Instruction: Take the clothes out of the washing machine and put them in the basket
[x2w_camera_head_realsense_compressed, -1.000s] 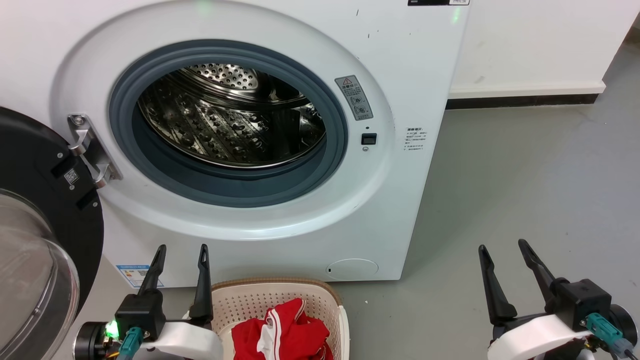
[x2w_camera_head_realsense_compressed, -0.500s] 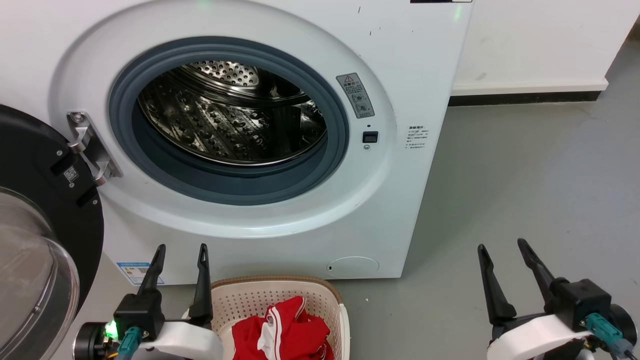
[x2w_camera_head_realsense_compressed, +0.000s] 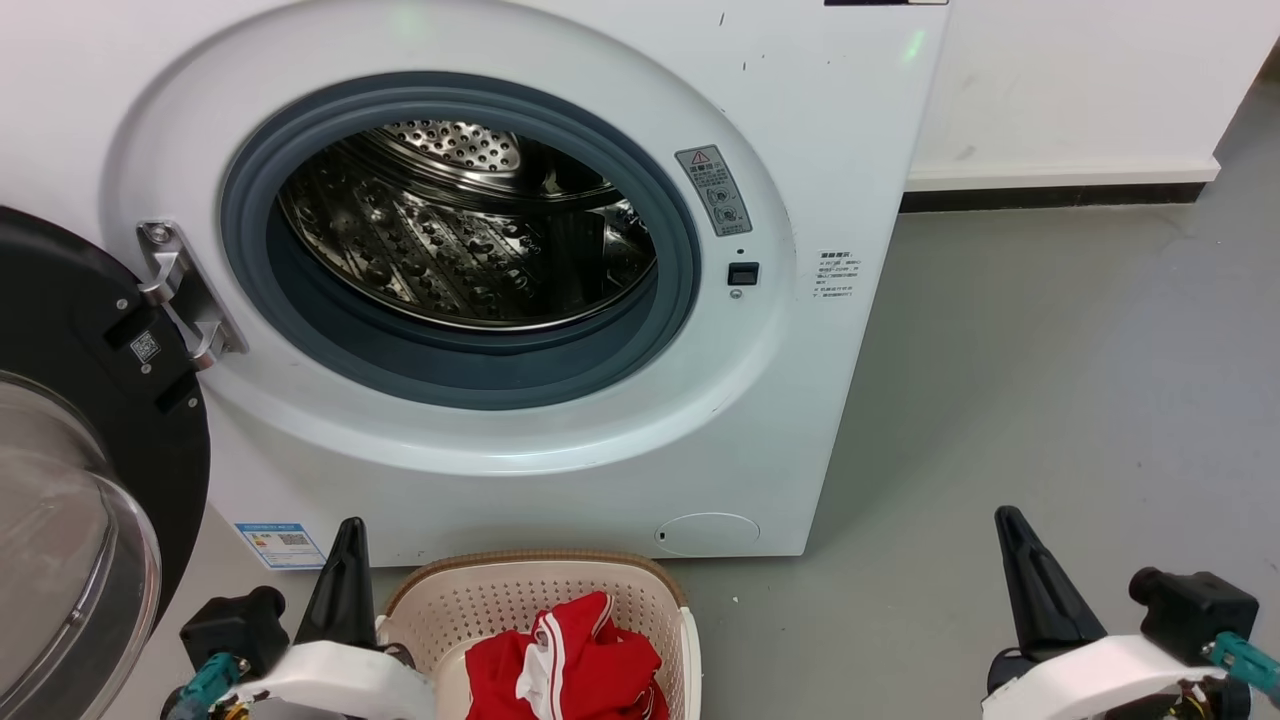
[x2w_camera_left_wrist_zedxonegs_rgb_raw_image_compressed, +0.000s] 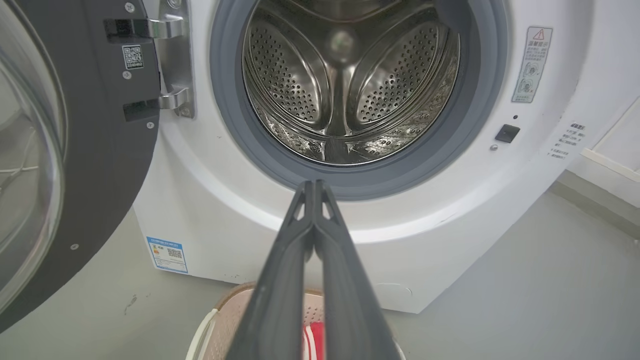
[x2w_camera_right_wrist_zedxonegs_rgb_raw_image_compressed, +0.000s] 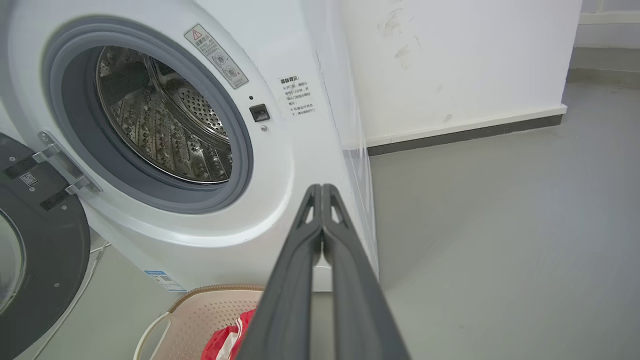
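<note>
Standing open before the robot, the washing machine (x2w_camera_head_realsense_compressed: 830, 150) shows the bare perforated steel of its drum (x2w_camera_head_realsense_compressed: 470, 240) through the grey seal (x2w_camera_head_realsense_compressed: 690, 300) of the porthole. Its black-framed glass door (x2w_camera_head_realsense_compressed: 90, 400) is swung wide to the left on a metal hinge (x2w_camera_head_realsense_compressed: 185, 295). A warning sticker (x2w_camera_head_realsense_compressed: 714, 190) sits on the white front just right of the porthole, and a small blue label (x2w_camera_head_realsense_compressed: 280, 545) is stuck near the machine's lower left corner. The basket (x2w_camera_head_realsense_compressed: 560, 585), cream with a brown rim, rests on the grey floor (x2w_camera_head_realsense_compressed: 1050, 380) just in front of the machine's base. The clothes (x2w_camera_head_realsense_compressed: 570, 665) lie inside it as a rumpled red heap with white stripes and trim. In the head view the left gripper (x2w_camera_head_realsense_compressed: 350, 525) rises at the lower left, just beside the basket's left rim. Its two dark fingers are pressed together into a single point with nothing between them. From the left wrist camera that point aims at the lower edge of the porthole seal, with the basket and a strip of red below it. The right gripper (x2w_camera_head_realsense_compressed: 1008, 515) stands at the lower right over bare floor, well apart from the basket and to the right of the machine. Its fingers likewise meet along their length and grip nothing. In the right wrist view their joined tip lies against the machine's right front corner, with the white wall (x2w_camera_head_realsense_compressed: 1080, 80) behind.
</note>
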